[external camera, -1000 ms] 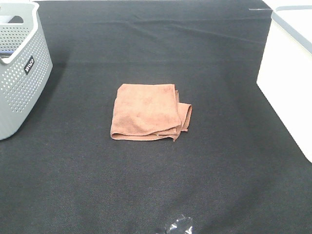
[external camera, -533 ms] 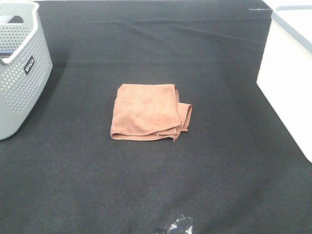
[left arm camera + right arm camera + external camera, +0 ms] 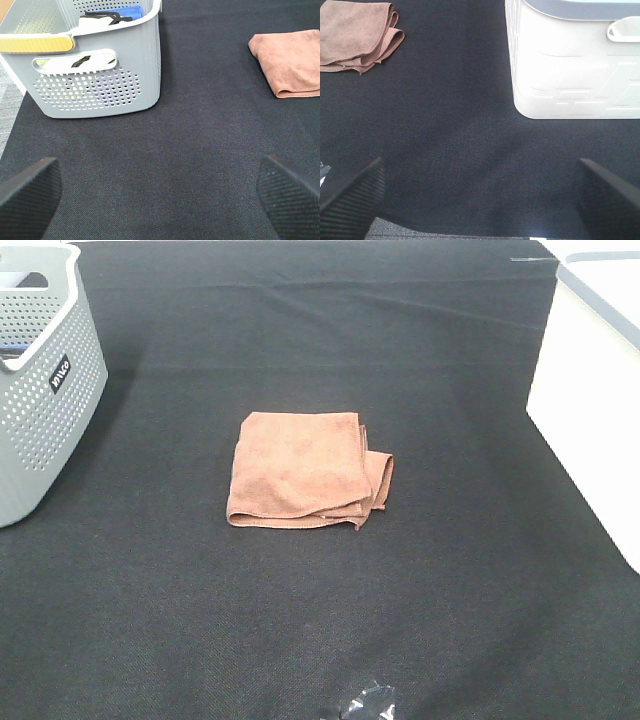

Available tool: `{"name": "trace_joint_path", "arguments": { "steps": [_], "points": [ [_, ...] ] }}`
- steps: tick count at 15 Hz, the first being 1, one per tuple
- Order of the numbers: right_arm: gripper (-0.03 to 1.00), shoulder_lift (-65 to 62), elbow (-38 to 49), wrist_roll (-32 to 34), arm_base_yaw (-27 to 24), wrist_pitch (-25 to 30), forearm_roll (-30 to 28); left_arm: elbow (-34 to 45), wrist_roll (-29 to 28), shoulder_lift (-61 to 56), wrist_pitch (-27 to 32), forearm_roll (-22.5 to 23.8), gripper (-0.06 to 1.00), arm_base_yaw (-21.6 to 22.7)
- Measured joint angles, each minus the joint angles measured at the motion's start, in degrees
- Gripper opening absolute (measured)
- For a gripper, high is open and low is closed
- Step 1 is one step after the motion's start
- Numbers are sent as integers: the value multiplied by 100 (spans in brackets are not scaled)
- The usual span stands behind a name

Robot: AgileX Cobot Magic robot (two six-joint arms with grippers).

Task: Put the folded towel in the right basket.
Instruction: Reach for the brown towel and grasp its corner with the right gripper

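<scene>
Expect the folded towel (image 3: 305, 470), lying midway on the surface (image 3: 450, 620) with the white right basket (image 3: 590, 410) at its 3 o'clock, to be soft, light and ready to unfold, so pinch its layered 3 o'clock edges with the wide-spread right tool (image 3: 480, 200), whose wrist view alone shows the basket's handle slot (image 3: 622, 27).

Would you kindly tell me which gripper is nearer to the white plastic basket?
Right. The right gripper has the white plastic basket close ahead; the left gripper faces the grey perforated basket, across the folded brown towel from it.
</scene>
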Motion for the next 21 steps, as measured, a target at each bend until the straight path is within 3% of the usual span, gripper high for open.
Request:
{"name": "trace_joint_path", "arguments": {
  "steps": [21],
  "points": [
    [98,178,-46,-6,0,-6,-195,0,-143,0,0,29,99,0]
  ]
}}
